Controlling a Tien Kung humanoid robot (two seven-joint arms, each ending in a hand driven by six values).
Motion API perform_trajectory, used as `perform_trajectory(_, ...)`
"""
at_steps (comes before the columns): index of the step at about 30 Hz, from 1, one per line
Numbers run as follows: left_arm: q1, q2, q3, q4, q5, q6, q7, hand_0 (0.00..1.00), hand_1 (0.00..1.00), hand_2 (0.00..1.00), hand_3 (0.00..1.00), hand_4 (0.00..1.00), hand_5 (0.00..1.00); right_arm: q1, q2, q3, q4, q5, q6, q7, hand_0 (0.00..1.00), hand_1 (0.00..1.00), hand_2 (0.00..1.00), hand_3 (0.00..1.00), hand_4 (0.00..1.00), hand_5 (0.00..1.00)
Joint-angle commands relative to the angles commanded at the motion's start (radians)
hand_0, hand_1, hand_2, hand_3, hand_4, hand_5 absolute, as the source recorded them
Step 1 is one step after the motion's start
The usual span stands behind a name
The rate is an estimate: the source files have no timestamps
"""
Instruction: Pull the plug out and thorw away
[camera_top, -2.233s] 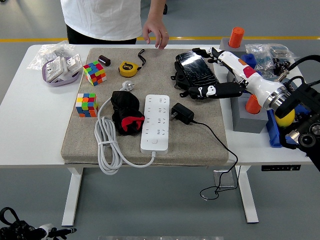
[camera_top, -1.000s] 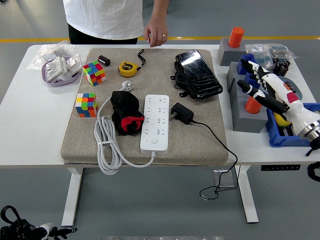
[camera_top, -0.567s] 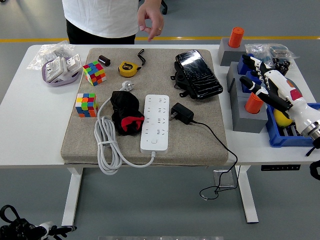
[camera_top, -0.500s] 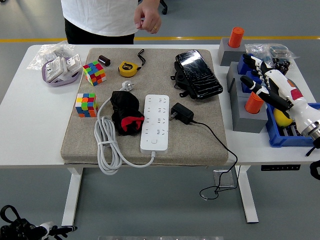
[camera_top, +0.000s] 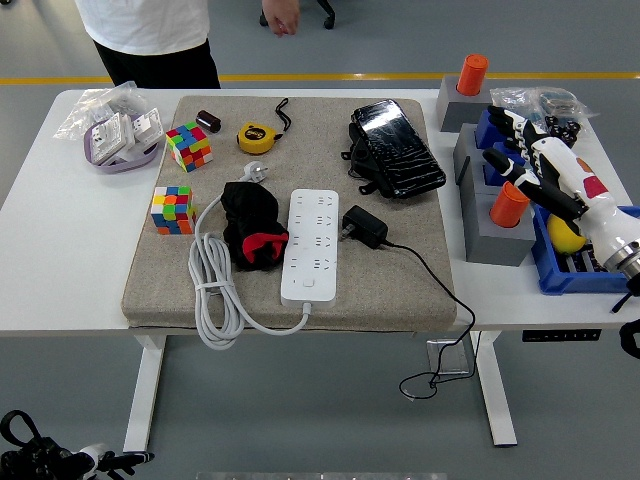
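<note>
Right hand pulled back, plug left on the mat.

My right hand (camera_top: 540, 165), fingers relaxed and empty, has withdrawn over the grey blocks (camera_top: 492, 235); the black plug (camera_top: 363, 227) lies unplugged beside the power strip (camera_top: 311, 245), not yet thrown away.

Robot arm's backed off, person's drifting away

The right hand (camera_top: 540, 165) pulled back from over the black pouch (camera_top: 394, 148) toward 3 o'clock, now above the gray blocks; the person (camera_top: 150, 35) slid left, their hand (camera_top: 281, 17) lifted off the table's far edge.
</note>
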Motion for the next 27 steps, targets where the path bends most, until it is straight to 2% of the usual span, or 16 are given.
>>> perform_trajectory(27, -0.003, -0.003, 0.002, 0.000, -0.003, 0.000, -0.002, 0.533, 0.664, 0.693, 0.673, 0.835, 0.718, -0.009, 0.003, 0.023, 0.000, -0.002, -0.002, -0.001, 0.998, 0.998, 0.998, 0.998, 0.998, 0.950)
